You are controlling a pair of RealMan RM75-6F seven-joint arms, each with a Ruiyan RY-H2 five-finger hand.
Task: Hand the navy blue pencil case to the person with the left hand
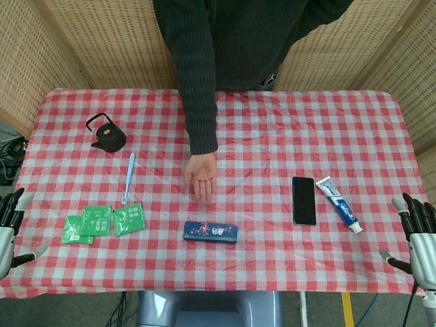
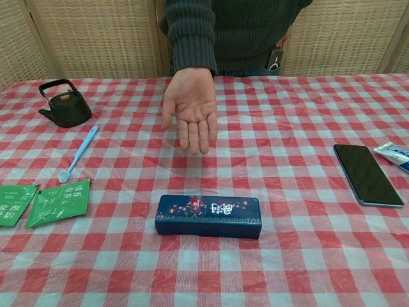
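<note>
The navy blue pencil case (image 1: 210, 231) (image 2: 208, 216), with a floral print on its lid, lies flat near the table's front edge, at the middle. Just behind it the person's hand (image 1: 201, 178) (image 2: 190, 108) is held out palm up over the table. My left hand (image 1: 12, 225) hangs at the far left edge of the table, fingers spread, holding nothing, well left of the case. My right hand (image 1: 417, 238) is at the far right edge, fingers apart and empty. Neither hand shows in the chest view.
Green sachets (image 1: 102, 221) (image 2: 59, 201) lie left of the case, with a light blue spoon (image 1: 129, 178) (image 2: 78, 153) and a black teapot (image 1: 107, 135) (image 2: 65, 105) behind them. A black phone (image 1: 304, 200) (image 2: 367, 174) and a toothpaste tube (image 1: 338, 204) (image 2: 397, 155) lie to the right.
</note>
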